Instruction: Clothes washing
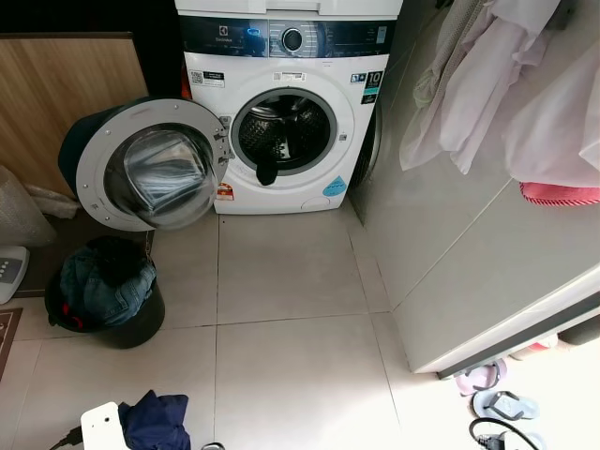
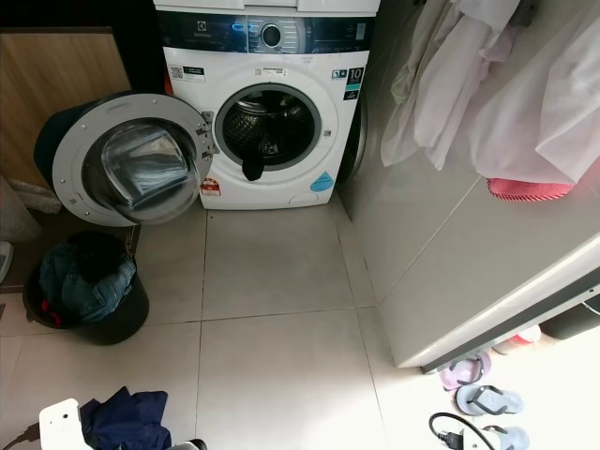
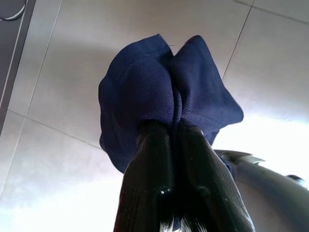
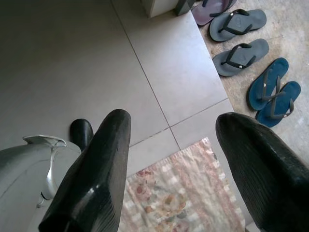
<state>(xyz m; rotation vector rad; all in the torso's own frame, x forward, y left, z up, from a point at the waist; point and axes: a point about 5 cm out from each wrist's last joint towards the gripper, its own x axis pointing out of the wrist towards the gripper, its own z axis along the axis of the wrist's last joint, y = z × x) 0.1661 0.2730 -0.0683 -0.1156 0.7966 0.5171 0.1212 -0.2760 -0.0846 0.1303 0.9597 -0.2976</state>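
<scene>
Low at the robot's left side, the left gripper [image 3: 176,130] has its two black fingers pinched together on a bunched dark navy cloth garment [image 3: 164,92], held above the pale floor tiles [image 1: 291,375]; the same garment shows at the bottom of the head views [image 1: 155,420]; straight ahead and well apart stands the white front-loading washing machine [image 1: 291,103], its round glass door [image 1: 150,164] swung wide to the left and a dark item [image 1: 267,172] hanging over the drum's lip; the drum mouth therefore lies forward and slightly right of the loaded gripper, so the left arm is the one to reach it, probably after walking closer; a black bucket of denim clothes [image 1: 105,291] sits left of that path; the right gripper [image 4: 174,159] hangs with fingers wide apart, holding nothing, above a patterned mat [image 4: 178,198] and near some sandals [image 4: 241,53].
</scene>
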